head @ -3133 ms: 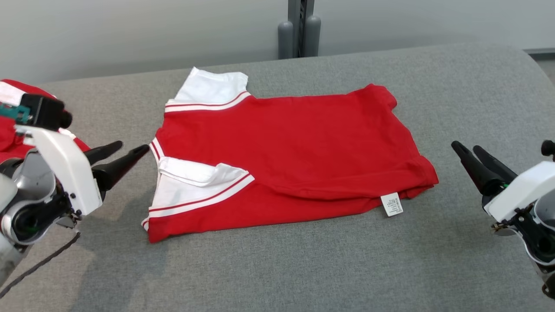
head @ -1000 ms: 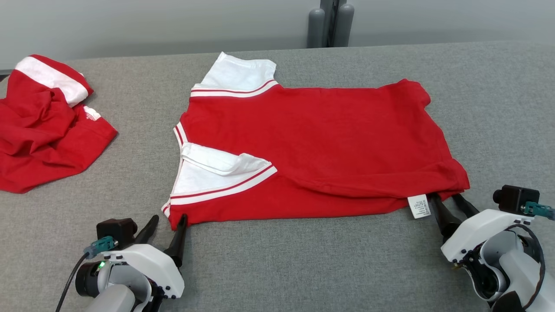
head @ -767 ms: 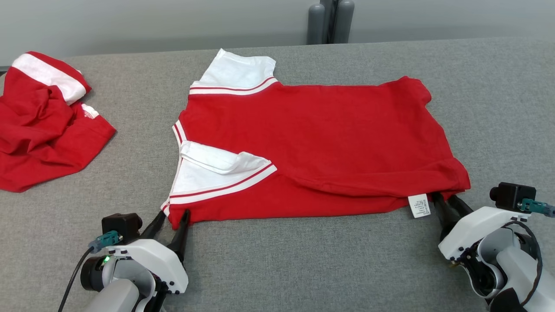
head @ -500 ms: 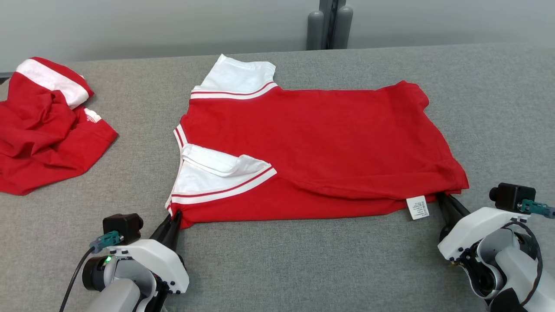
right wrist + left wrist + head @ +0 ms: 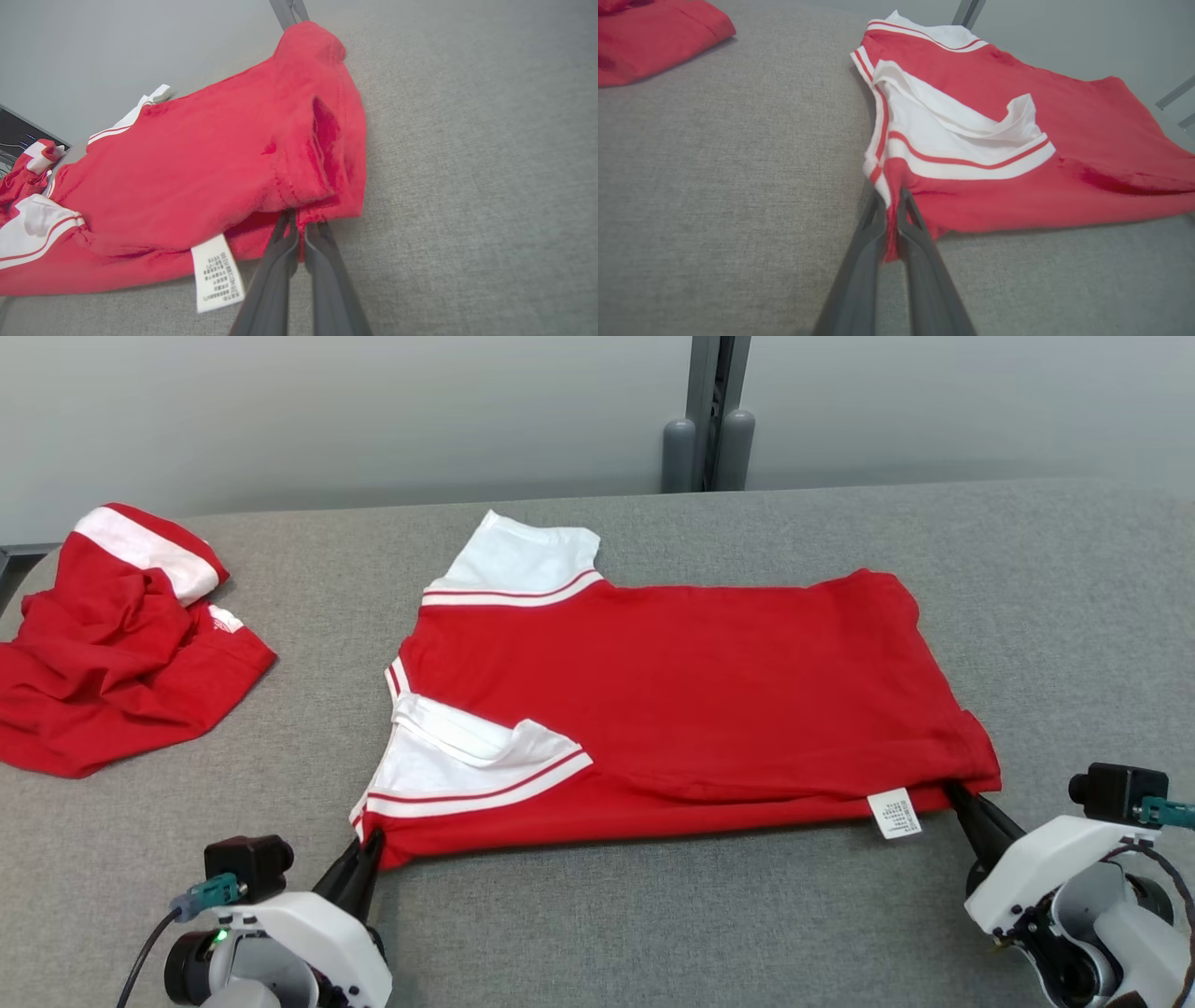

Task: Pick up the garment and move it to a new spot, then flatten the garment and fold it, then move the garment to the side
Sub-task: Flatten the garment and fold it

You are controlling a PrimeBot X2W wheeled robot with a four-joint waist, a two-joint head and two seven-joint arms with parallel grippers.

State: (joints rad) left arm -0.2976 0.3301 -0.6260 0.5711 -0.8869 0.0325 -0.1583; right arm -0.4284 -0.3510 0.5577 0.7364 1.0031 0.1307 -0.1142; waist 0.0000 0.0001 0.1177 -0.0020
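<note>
Shirt (image 5: 691,691) pinched at both near corners
It lies on the table (image 5: 653,924), long axis 9 to 3 o'clock, at 12 from both jaws. The left gripper (image 5: 367,851) is closed on its 7 o'clock corner, the right gripper (image 5: 959,797) seemingly on its 5 o'clock corner.

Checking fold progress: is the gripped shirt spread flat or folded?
Partly folded: on the red shirt, the near sleeve lies over the body; the far sleeve sticks out.
</note>
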